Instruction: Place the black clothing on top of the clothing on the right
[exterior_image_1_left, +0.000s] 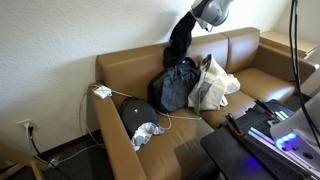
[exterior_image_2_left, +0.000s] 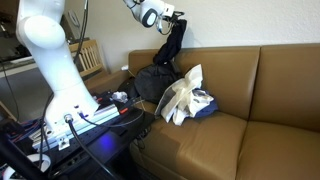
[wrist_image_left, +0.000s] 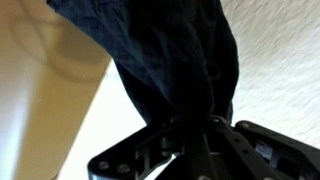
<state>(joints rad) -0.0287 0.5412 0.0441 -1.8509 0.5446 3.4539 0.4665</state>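
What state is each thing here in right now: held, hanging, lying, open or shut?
Gripper: fingers shut on the black clothing.
Black clothing: gripped at its top, hanging down over the sofa.
Light clothing: lying crumpled on the seat, nothing on top yet.

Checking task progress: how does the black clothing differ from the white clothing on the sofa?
The black clothing hangs stretched from the hand, above the sofa; the white clothing lies crumpled on its seat. The black clothing is dark, the white clothing pale. Both are soft fabric.
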